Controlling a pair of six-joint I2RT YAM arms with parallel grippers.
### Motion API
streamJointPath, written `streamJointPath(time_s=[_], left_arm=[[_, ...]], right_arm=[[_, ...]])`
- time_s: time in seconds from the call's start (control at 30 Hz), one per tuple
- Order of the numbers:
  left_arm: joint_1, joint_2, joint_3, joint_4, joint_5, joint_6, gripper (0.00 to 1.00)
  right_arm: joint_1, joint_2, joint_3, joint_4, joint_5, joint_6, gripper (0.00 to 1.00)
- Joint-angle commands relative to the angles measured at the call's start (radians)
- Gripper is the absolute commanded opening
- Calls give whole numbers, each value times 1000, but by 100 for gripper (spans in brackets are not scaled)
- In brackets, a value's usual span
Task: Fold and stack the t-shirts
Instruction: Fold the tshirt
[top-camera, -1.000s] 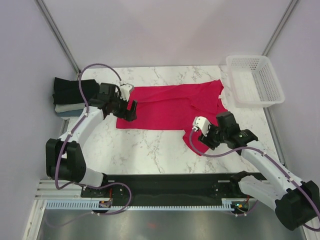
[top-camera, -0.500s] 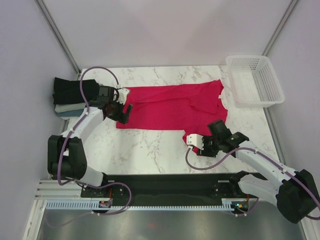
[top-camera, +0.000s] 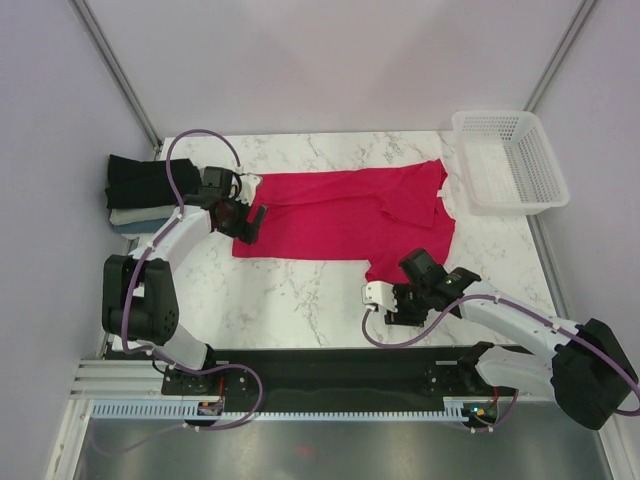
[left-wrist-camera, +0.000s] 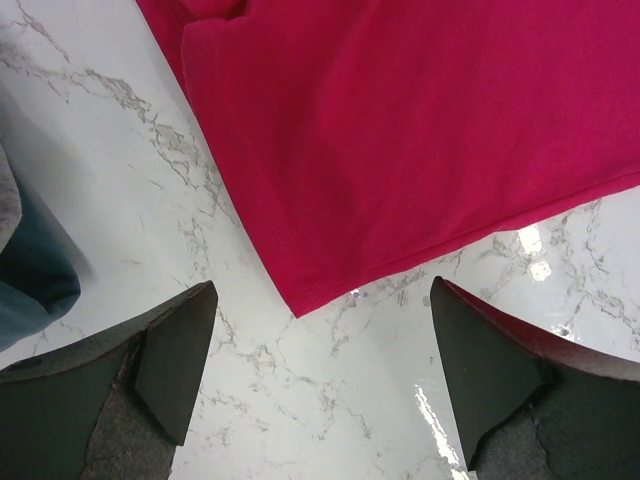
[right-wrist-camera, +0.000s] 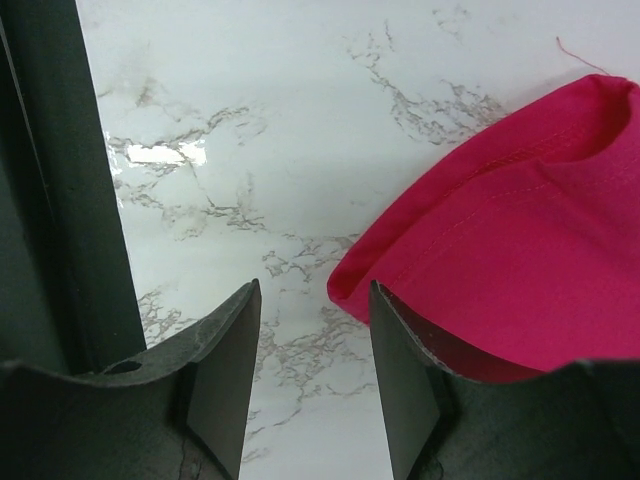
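At the left edge of the counter (top-camera: 290, 290) sat the folded t-shirts (top-camera: 135, 190), black on top, then pale grey, then blue. Just beside them, toward the middle, the left hand (left-wrist-camera: 320, 320) hung over the near-left corner of the red t-shirt (top-camera: 340, 215). Its two fingers were spread very wide and held nothing. The tip of that corner lay right between them, so the hand looked ready to drop and pinch it. The left arm was bent at the elbow and reached out from the near edge, with the hand pointed down.

The red t-shirt lay flat and open in the middle of the counter. Its long way ran from left to right. One flap on its right side came down toward the near edge.

The right hand (right-wrist-camera: 312, 335) was low by the near edge, right of the middle, next to that flap. Its fingers were about half open and had hold of nothing. The folded tip of the flap reached in between the two, closer to the right one. This hand looked nearly ready to grab it. The right arm lay low and stretched toward the left. Each hand was the nearer one for its own corner.

A white basket (top-camera: 510, 160) stood at the far-right corner.
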Motion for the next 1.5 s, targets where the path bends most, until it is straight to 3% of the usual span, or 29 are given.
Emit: streamJointPath(time_s=[0.0, 0.4, 0.6, 0.7, 0.73, 0.83, 1.0, 1.1, 1.23, 1.47], left_arm=[[11, -4, 36, 23, -13, -1, 95], [26, 13, 39, 20, -5, -26, 95], [27, 19, 22, 4, 1, -43, 95], [34, 18, 15, -23, 10, -69, 94], [37, 16, 8, -42, 10, -79, 94], [58, 10, 16, -91, 27, -129, 91], [127, 7, 11, -166, 141, -205, 84], [145, 54, 10, -181, 187, -208, 66], [179, 123, 27, -186, 228, -207, 54], [198, 199, 70, -183, 221, -201, 50]], right_arm=[[5, 5, -14, 44, 17, -7, 55], [7, 8, -96, 173, 101, 8, 53], [5, -1, -129, 263, 160, 34, 43], [5, -6, -129, 280, 186, 37, 26], [5, -9, -125, 279, 192, 39, 13], [5, -21, -87, 256, 227, 43, 0], [-19, -23, 15, 230, 241, 62, 0], [-36, -10, 53, 228, 232, 73, 0], [-39, 2, 62, 228, 227, 60, 0], [-45, -4, 62, 230, 224, 66, 0]])
